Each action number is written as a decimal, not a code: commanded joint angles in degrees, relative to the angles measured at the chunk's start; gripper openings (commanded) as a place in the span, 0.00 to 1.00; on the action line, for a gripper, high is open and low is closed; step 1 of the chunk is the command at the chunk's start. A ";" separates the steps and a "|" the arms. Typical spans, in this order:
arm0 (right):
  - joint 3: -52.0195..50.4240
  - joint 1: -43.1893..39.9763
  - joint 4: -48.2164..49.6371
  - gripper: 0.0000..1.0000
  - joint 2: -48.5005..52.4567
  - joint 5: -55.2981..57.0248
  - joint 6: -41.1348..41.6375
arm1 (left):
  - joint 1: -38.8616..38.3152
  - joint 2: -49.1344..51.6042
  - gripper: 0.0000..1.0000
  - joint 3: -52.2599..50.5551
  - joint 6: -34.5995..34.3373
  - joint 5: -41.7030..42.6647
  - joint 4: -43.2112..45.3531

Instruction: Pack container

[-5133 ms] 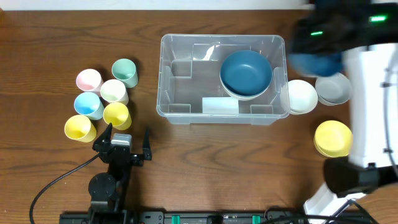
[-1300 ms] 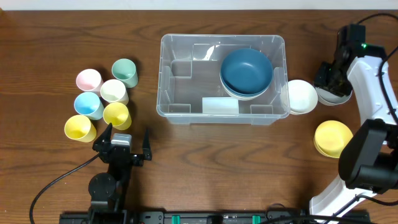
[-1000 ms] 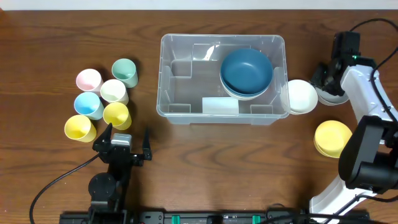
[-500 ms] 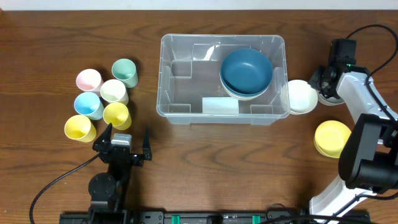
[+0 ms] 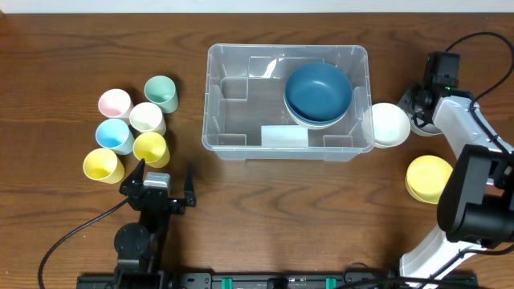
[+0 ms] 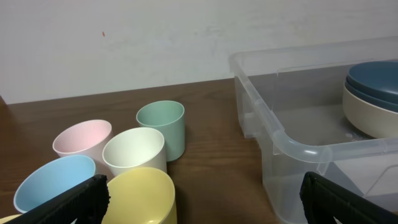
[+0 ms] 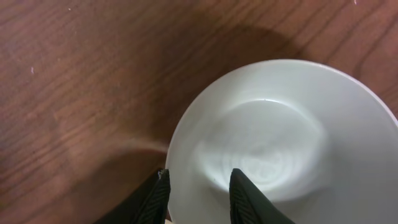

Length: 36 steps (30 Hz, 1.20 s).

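The clear container point(image 5: 207, 104) stands mid-table, and its near corner shows in the left wrist view point(image 6: 292, 146). Inside it a blue bowl point(image 5: 318, 91) is nested in a cream one. My right gripper point(image 5: 415, 104) hangs over the left rim of a pale grey bowl point(image 5: 427, 126). In the right wrist view the gripper point(image 7: 199, 186) is open astride the bowl point(image 7: 292, 143): one finger outside the rim, the other inside with a gap. My left gripper point(image 5: 165, 175) rests open near the front edge, nothing between its fingers point(image 6: 81, 199).
A white bowl point(image 5: 389, 124) sits between the container and the grey bowl. Stacked yellow bowls point(image 5: 430, 178) lie front right. Several cups cluster at the left: pink point(image 5: 114, 103), green point(image 5: 162, 92), white point(image 5: 147, 117), blue point(image 5: 114, 135), yellow point(image 5: 150, 148).
My right gripper has come down and to the right and settled over the grey bowl's rim. The left arm, cups and container have not moved.
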 commanded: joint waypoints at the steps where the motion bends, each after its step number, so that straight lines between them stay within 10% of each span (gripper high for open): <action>1: -0.33 -0.17 0.90 0.33 2.25 -0.96 -0.02 | 0.28 -0.35 0.98 -0.87 0.15 1.05 -2.05; 36: 9.16 -6.27 -5.99 0.01 -1.60 -1.14 -0.68 | 0.28 -0.35 0.98 -0.87 0.15 1.05 -2.05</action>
